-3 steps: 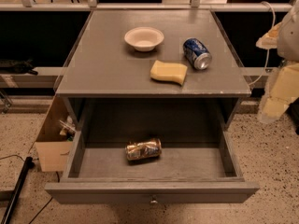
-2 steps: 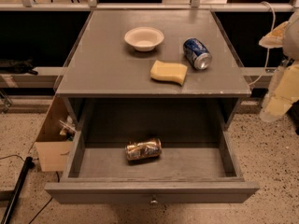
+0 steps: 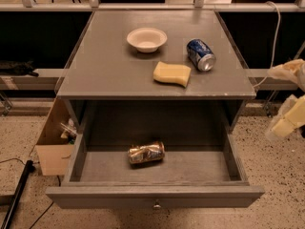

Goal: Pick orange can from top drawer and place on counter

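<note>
Camera view: gripper (image 3: 287,120) at 3 o'clock, outside the top drawer (image 3: 152,197); grip state can't tell. Orange can (image 3: 146,152) at 6 o'clock lies sideways, so a nudge could roll it.

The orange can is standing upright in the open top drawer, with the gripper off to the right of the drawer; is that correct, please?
Not quite. The camera view shows the orange can lying on its side, not standing upright, in the open top drawer. The gripper is indeed off to the right of the drawer.
</note>
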Robot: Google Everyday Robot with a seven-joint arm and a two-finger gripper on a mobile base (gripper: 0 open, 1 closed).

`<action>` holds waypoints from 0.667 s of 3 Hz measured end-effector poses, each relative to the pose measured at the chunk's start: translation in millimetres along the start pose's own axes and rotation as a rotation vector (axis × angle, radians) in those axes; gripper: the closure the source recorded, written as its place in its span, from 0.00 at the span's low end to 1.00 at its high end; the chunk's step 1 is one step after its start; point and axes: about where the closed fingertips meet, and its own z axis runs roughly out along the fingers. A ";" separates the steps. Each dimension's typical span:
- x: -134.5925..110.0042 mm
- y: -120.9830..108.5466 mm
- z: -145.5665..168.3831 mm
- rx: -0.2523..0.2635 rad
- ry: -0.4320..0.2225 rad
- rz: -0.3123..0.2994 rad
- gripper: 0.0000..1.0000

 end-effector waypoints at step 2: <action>9.1 -0.3 33.8 -0.068 -0.189 0.082 0.00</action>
